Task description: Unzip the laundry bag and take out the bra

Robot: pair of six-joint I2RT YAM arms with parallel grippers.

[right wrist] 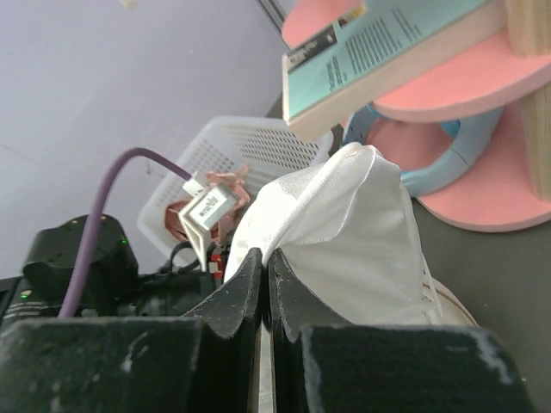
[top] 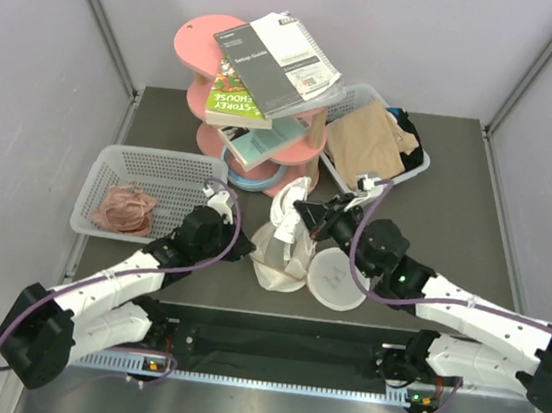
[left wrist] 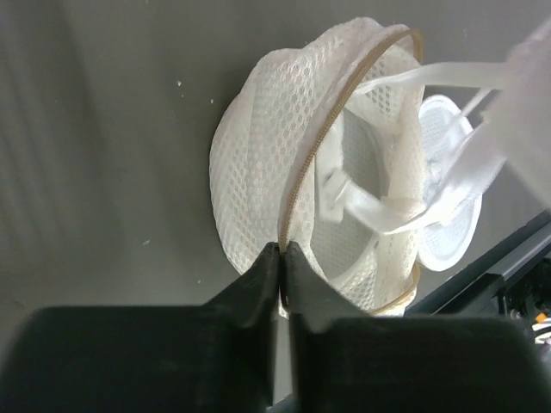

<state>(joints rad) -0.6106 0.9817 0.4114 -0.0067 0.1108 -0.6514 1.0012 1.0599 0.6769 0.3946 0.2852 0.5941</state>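
The laundry bag (top: 277,267) lies on the dark table between my arms, cream-white mesh, its tan zipper rim standing open in the left wrist view (left wrist: 250,172). My left gripper (top: 242,250) is shut on the bag's zipper rim at its left edge (left wrist: 281,249). The bra (top: 289,206), off-white fabric with thin straps (left wrist: 405,206), rises out of the open bag. My right gripper (top: 303,211) is shut on the bra's upper fold (right wrist: 344,224) and holds it above the bag; its fingertips (right wrist: 265,256) pinch the cloth edge.
A round white disc (top: 338,278) lies right of the bag. A white mesh basket (top: 175,169) at left holds a pinkish-brown bundle (top: 125,208). A pink tiered shelf (top: 201,41) with books stands behind, a blue ring (top: 259,179) at its foot. A basket with tan cloth (top: 364,142) is at back right.
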